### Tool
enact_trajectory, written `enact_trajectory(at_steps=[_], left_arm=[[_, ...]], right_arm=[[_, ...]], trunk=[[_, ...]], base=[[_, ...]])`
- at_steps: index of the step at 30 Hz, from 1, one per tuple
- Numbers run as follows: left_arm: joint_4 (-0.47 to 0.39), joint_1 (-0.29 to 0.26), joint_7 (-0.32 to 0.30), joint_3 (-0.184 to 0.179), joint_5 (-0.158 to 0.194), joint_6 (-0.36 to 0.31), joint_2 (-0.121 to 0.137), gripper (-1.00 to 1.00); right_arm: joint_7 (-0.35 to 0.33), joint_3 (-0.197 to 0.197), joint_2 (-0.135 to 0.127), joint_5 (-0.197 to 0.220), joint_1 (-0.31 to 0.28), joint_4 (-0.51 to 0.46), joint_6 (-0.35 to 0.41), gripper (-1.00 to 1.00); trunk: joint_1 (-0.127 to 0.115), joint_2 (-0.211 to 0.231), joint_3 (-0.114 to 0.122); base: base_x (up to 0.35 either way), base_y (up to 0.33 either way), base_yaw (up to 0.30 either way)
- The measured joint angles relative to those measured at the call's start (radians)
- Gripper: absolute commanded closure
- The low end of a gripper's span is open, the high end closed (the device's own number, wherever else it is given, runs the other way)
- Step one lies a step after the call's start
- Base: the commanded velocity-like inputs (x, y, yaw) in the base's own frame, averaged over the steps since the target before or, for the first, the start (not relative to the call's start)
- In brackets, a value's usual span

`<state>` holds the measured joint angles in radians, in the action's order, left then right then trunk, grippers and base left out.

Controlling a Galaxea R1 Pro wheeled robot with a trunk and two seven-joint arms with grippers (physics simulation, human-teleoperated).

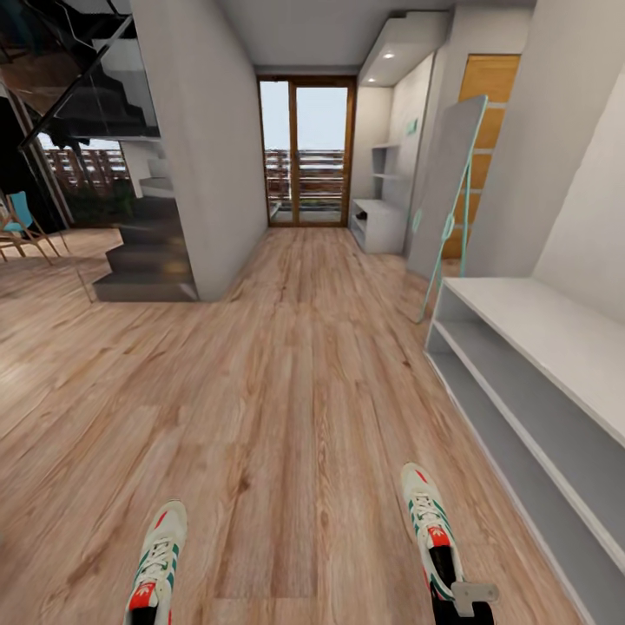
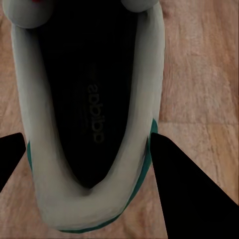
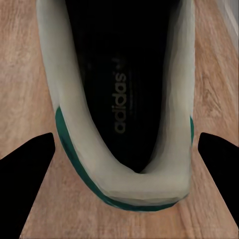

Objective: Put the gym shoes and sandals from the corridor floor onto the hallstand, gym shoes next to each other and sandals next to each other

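— Wood planks, light brown, all down the corridor floor (image 1: 286,391). Where are the shoes?

— Both are up off the planks, well apart, toes pointing to the glass door (image 1: 308,152) at the far end. The left gym shoe (image 1: 159,555) is off-white with green stripes. The right gym shoe (image 1: 425,521) is nearer the hallstand (image 1: 538,330), which runs along the wall on the right.

— Is a hand on them?

— The left hand (image 2: 87,133) has its two dark fingers on each side of the left shoe's heel, right at its edges. I cannot tell if it pinches.

— And the other?

— The right hand (image 3: 126,133) is spread wide around the right shoe's heel. A thin strip of floor shows beside one finger.

— What leans past the hallstand?

— A tall mirror (image 1: 447,191).
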<state>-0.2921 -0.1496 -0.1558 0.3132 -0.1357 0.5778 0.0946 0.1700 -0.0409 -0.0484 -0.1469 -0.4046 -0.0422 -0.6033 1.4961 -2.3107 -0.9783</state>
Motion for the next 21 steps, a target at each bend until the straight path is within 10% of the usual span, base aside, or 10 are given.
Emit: enact_trajectory(at_steps=[21], left_arm=[[0.0, 0.0, 0.0, 0.0, -0.002, -0.001, 0.0, 1.0]], right_arm=[[0.0, 0.0, 0.001, 0.0, 0.0, 0.0, 0.0, 1.0]], trunk=[[0.0, 0.0, 0.0]], base=[[0.336, 0.135, 0.0]])
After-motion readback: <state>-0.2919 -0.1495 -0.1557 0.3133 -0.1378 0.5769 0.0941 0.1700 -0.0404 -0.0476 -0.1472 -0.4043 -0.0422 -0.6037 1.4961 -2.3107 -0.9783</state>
